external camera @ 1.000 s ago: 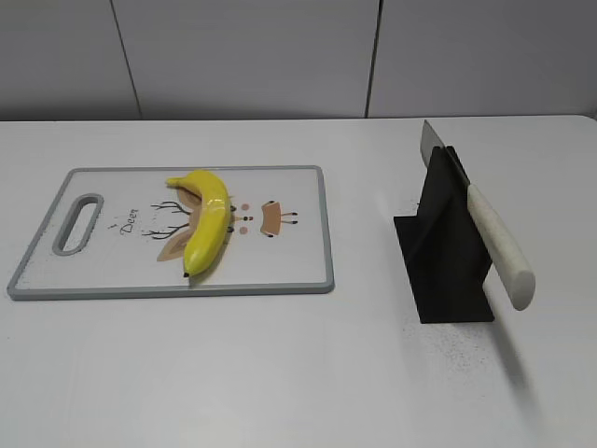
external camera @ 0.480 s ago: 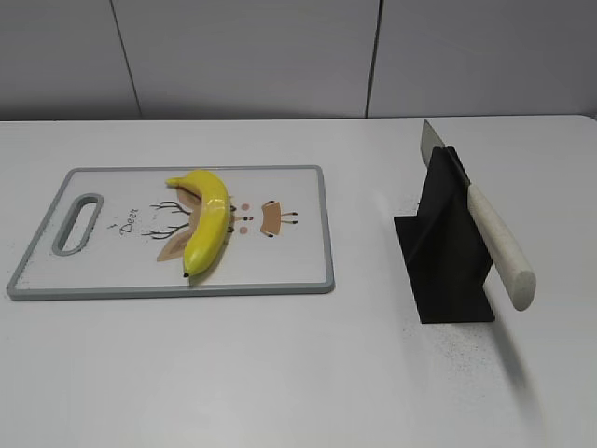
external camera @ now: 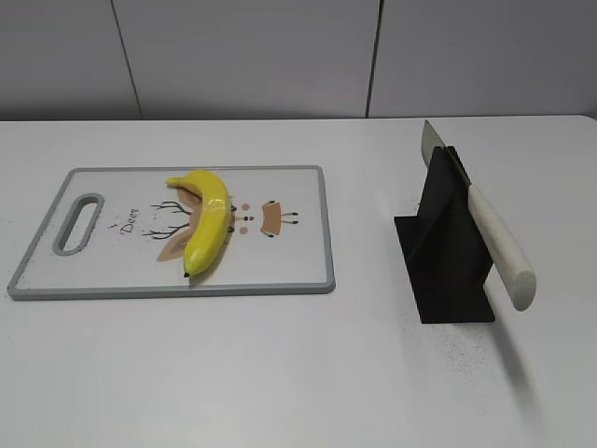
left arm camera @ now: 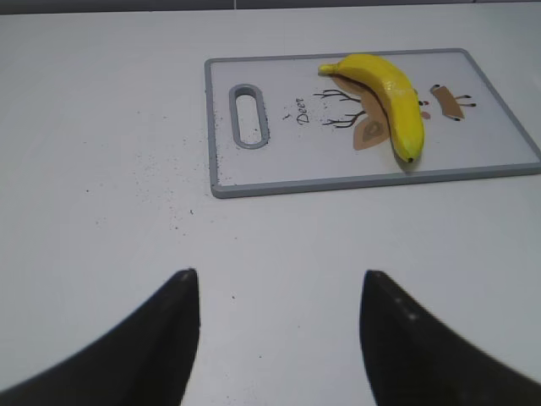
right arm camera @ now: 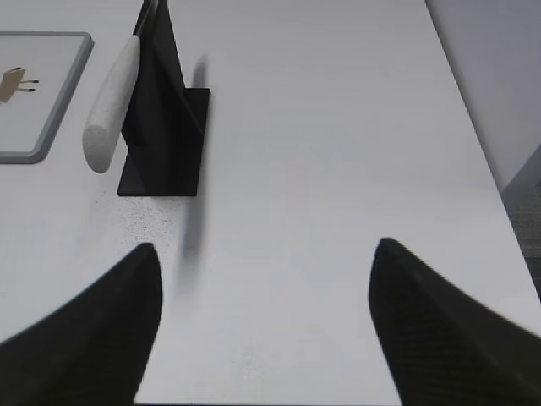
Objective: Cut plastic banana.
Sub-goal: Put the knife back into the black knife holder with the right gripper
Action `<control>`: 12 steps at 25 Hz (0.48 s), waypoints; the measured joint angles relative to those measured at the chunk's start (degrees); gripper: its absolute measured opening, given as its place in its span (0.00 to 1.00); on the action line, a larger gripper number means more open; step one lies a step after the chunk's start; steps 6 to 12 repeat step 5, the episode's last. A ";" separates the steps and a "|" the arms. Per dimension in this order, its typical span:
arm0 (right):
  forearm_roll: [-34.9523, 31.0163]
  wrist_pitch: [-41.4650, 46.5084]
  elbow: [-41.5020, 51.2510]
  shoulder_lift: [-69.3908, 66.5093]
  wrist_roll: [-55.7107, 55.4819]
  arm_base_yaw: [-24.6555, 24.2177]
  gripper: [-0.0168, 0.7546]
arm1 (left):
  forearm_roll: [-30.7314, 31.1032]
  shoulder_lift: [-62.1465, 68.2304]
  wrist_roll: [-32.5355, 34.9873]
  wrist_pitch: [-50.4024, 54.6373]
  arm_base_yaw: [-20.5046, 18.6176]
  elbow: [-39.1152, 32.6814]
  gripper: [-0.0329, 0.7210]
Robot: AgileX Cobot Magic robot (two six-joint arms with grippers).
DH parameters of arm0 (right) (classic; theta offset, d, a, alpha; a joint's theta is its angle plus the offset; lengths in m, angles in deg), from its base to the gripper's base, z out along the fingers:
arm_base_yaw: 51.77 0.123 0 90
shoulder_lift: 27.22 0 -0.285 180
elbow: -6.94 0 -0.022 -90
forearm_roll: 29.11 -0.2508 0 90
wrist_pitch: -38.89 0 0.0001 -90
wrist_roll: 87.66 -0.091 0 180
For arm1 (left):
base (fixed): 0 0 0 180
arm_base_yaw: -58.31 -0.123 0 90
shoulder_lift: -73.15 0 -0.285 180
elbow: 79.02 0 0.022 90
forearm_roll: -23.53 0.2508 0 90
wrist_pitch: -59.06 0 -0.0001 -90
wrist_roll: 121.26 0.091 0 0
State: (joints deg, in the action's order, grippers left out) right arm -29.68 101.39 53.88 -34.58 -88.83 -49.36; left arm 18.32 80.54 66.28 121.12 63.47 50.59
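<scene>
A yellow plastic banana (external camera: 207,219) lies on a white cutting board (external camera: 289,191) with a grey rim at the left; both also show in the left wrist view, the banana (left arm camera: 389,86) and the board (left arm camera: 279,161). A knife with a white handle (external camera: 500,245) rests slanted in a black stand (external camera: 446,252) at the right, also in the right wrist view (right arm camera: 112,110). My left gripper (left arm camera: 275,279) is open and empty, well short of the board. My right gripper (right arm camera: 264,249) is open and empty, short of the stand. Neither gripper shows in the exterior view.
The white table (external camera: 280,373) runs to a grey wall behind. Its right edge (right arm camera: 473,144) lies well to the right of the stand. The board has a handle slot (external camera: 78,224) at its left end.
</scene>
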 joint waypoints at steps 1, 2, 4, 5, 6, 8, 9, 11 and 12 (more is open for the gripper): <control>0.00 0.00 0.00 0.00 0.00 0.00 0.76 | 0.00 0.00 0.00 0.00 0.00 0.00 0.82; 0.00 0.00 0.00 0.00 0.00 0.00 0.76 | 0.00 0.00 0.00 0.00 0.00 0.00 0.82; 0.00 0.00 0.00 0.00 0.00 0.00 0.76 | 0.00 0.00 0.00 0.00 0.00 0.00 0.82; 0.00 0.00 0.00 0.00 0.00 0.00 0.76 | 0.00 0.00 0.00 0.00 0.00 0.00 0.82; 0.00 0.00 0.00 0.00 0.00 0.00 0.76 | 0.00 0.00 0.00 0.00 0.00 0.00 0.82; 0.00 0.00 0.00 0.00 0.00 0.00 0.76 | 0.00 0.00 0.00 0.00 0.00 0.00 0.82; 0.00 0.00 0.00 0.00 0.00 0.00 0.76 | 0.00 0.00 0.00 0.00 0.00 0.00 0.82; 0.00 0.00 0.00 0.00 0.00 0.00 0.76 | 0.00 0.00 0.00 0.00 0.00 0.00 0.82; 0.00 0.00 0.00 0.00 0.00 0.00 0.76 | 0.00 0.00 0.00 0.00 0.00 0.00 0.82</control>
